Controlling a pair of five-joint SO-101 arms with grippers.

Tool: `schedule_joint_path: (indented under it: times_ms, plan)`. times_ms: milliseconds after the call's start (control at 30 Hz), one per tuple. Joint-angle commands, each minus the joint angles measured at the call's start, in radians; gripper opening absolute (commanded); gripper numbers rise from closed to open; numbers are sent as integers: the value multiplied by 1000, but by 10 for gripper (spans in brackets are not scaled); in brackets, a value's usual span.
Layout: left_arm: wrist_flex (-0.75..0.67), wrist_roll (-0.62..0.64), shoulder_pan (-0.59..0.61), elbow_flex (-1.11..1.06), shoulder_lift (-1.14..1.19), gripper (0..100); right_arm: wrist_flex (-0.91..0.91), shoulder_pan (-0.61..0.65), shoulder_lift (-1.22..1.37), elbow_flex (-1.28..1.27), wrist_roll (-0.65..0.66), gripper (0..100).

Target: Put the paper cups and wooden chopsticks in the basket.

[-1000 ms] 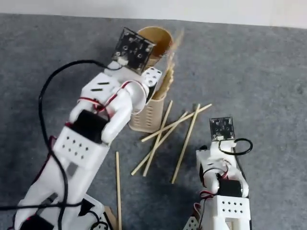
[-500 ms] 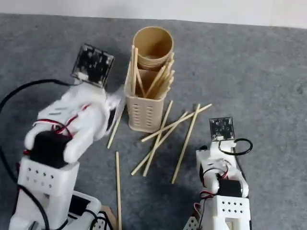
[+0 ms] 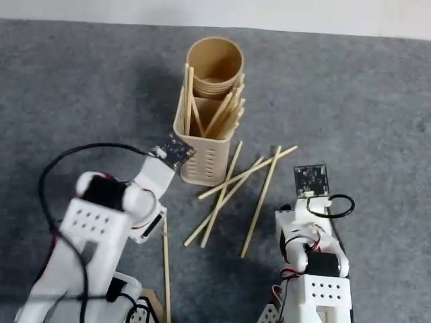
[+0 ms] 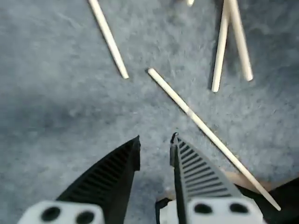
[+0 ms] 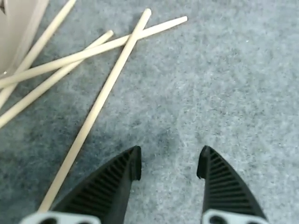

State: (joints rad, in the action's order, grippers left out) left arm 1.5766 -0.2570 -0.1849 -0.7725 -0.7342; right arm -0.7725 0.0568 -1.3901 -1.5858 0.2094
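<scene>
A tan perforated basket (image 3: 205, 160) stands at the middle of the grey mat. It holds stacked paper cups (image 3: 214, 62) and several wooden chopsticks (image 3: 202, 111). Several loose chopsticks (image 3: 232, 185) lie crossed just right of the basket, and a single one (image 3: 166, 266) lies in front of it. My left arm (image 3: 108, 219) is bent low at the basket's front left. Its gripper (image 4: 155, 148) hangs open and empty over the mat, beside a long chopstick (image 4: 205, 130). My right gripper (image 5: 169, 163) is open and empty above bare mat, with a chopstick (image 5: 100, 100) nearby.
The grey mat (image 3: 363, 101) is bare to the right and far left of the basket. A white strip (image 3: 269, 13) borders its far edge. The right arm (image 3: 313, 259) sits near the front edge. A black cable (image 3: 60, 168) loops over the left arm.
The left arm has pulled back from above the basket, swung left, then dropped low toward the mat at its front left. Chopsticks now stand in the basket. The right arm has not moved.
</scene>
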Motion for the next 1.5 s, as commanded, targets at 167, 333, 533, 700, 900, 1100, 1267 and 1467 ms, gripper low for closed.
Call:
schedule_joint_path:
  times_ms: [167, 333, 533, 700, 900, 1100, 1267, 1467]
  plan:
    - [-311, 282, -87, -28, 378, 136, 18, -7, -10, 4, 2, 209]
    - [-393, 365, -199, -28, 561, 136, 18, -7, -10, 4, 2, 209]
    - [-422, 377, -211, 8, 656, 40, 30, -8, -10, 4, 2, 209]
    - [-445, 376, -176, 21, 654, 24, 44, -8, -7, 4, 2, 209]
    - [-499, 374, -157, 15, 654, 21, 44, -8, -7, 4, 2, 209]
    - [-542, 374, -151, -31, 550, 4, 44, -8, -5, 4, 2, 209]
    - [-608, 374, -156, -128, 225, 11, 44, -8, -5, 4, 2, 209]
    - [-575, 259, -151, -150, -237, 11, 44, -7, -5, 4, 2, 209]
